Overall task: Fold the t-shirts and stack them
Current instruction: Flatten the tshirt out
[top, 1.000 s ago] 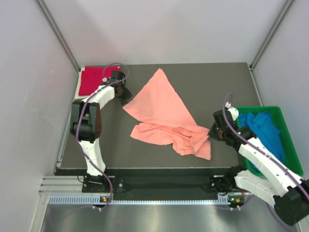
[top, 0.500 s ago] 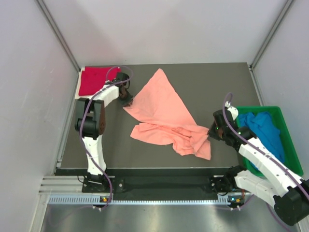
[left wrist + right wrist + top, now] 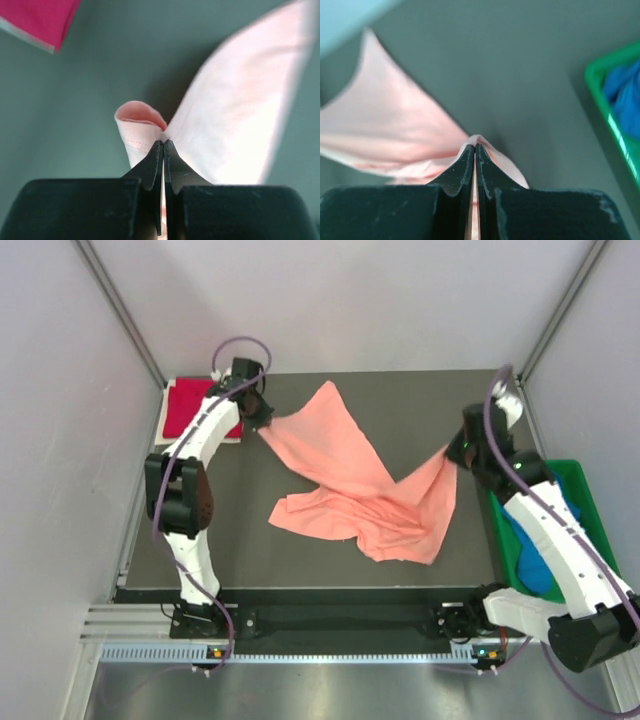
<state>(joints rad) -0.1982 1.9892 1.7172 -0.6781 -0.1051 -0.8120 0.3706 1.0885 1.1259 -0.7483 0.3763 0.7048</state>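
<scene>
The salmon-pink t-shirt [image 3: 350, 485] lies crumpled on the dark table, stretched between both grippers. My left gripper [image 3: 265, 422] is shut on its left corner, near the back left; the left wrist view shows the hem [image 3: 137, 135] pinched in the jaws. My right gripper [image 3: 452, 453] is shut on its right corner and holds it lifted; the pinched cloth [image 3: 480, 142] shows in the right wrist view. The crimson-red t-shirt [image 3: 190, 405] lies folded at the back left corner. The bright blue t-shirt [image 3: 545, 540] lies in the green tray, partly hidden by my right arm.
The green plastic tray [image 3: 590, 500] stands at the table's right edge; its rim shows in the right wrist view [image 3: 600, 100]. Grey walls enclose the table on the left, back and right. The table's front edge runs along the arm bases.
Both grippers have lifted and moved toward the back with the pink shirt's corners. The right corner rose off the table and the shirt is pulled wider between them.
</scene>
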